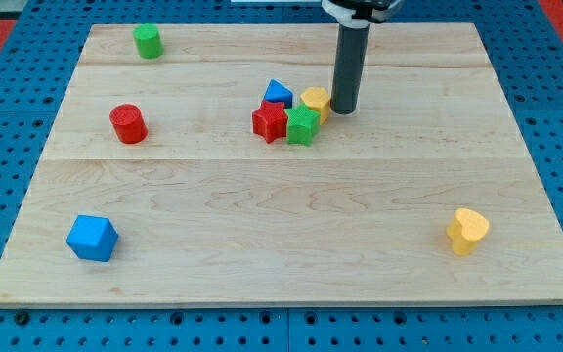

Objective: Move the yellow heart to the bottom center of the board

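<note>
The yellow heart [468, 231] lies near the board's lower right corner. My tip [345, 110] stands near the board's upper middle, far up and to the left of the heart. It touches, or nearly touches, the right side of a yellow block [315, 101] whose shape I cannot make out. That block sits in a tight cluster with a blue triangular block [278, 92], a red star [270, 121] and a green star-like block [302, 126].
A green cylinder [148, 41] stands at the upper left. A red cylinder [128, 123] stands at mid-left. A blue cube-like block [92, 238] lies at the lower left. The wooden board [281, 264] rests on a blue pegboard.
</note>
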Available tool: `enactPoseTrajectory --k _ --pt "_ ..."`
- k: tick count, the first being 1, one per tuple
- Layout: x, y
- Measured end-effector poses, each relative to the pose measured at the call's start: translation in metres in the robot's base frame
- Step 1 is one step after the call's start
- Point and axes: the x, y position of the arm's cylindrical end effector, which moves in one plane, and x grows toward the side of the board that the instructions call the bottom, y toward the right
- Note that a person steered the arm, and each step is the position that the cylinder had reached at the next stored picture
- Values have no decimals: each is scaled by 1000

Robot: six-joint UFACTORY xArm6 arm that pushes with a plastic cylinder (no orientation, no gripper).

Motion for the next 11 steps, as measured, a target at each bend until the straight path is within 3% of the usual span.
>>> enactPoseTrajectory --k 3,4,5,6,7,8,9,11 --pt "-6 -11" --pt "-3 52" --pt "3 152" --pt "39 210" --pt "116 196" --pt "162 152" --pt "194 132" --pt "210 64"
